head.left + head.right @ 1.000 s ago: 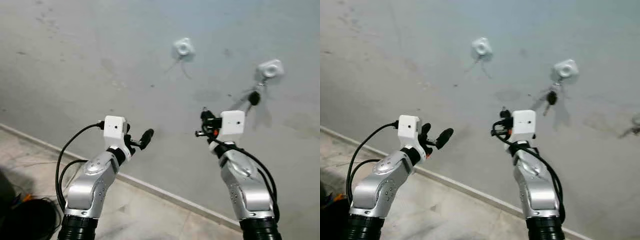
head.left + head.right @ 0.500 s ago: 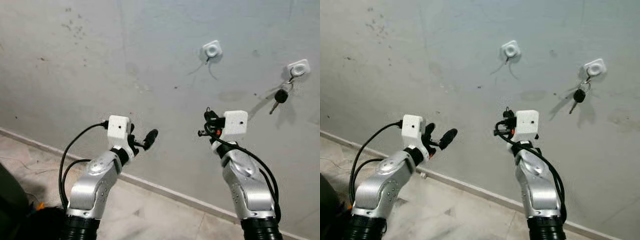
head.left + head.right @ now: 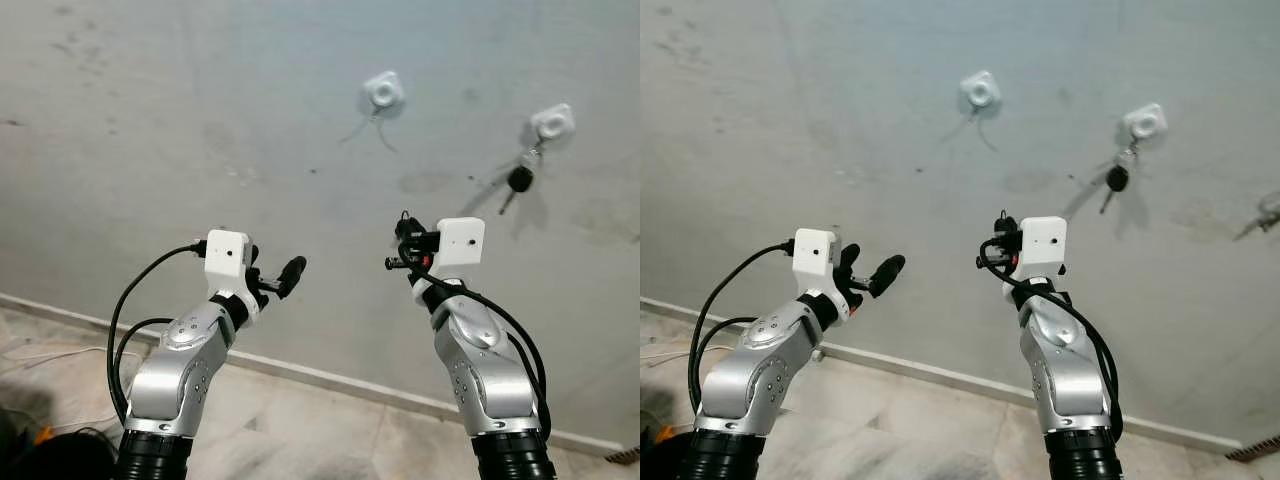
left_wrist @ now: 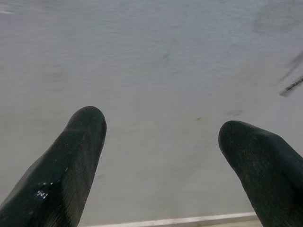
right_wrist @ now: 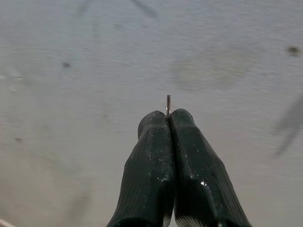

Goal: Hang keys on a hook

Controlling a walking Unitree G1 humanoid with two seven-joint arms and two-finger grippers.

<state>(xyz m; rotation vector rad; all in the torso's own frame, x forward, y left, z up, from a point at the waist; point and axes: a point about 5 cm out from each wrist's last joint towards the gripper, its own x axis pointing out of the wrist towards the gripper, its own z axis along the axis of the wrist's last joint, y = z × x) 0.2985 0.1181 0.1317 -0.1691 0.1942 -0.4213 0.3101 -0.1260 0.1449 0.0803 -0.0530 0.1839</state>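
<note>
Both silver arms are raised in front of a grey, stained plaster wall (image 3: 180,120). The left gripper (image 4: 161,142) points at a bare stretch of that wall with its 2 long black fingers (image 4: 71,161) spread wide apart, holding nothing and touching nothing. In the left eye view it sits lower left, beside its white wrist camera box (image 3: 227,257), well apart from both hooks.

The right gripper (image 5: 169,116) has its 2 fingers pressed flat together, and a thin sliver of metal (image 5: 168,103) sticks out from between the tips. What this sliver belongs to cannot be told. In the head views the right gripper (image 3: 400,245) is held up near the middle, just beside its own white camera box (image 3: 461,241), short of the wall and below the hooks.

2 small white square wall hooks are fixed high on the wall. The left white hook (image 3: 384,90) carries nothing. The right white hook (image 3: 552,122) carries a set of keys with a black rounded head (image 3: 519,179), which hangs just beneath it against the wall, up and to the right of the right gripper and apart from it.

A pale skirting strip (image 3: 330,378) runs along the foot of the wall above a light tiled floor (image 3: 300,430)
</note>
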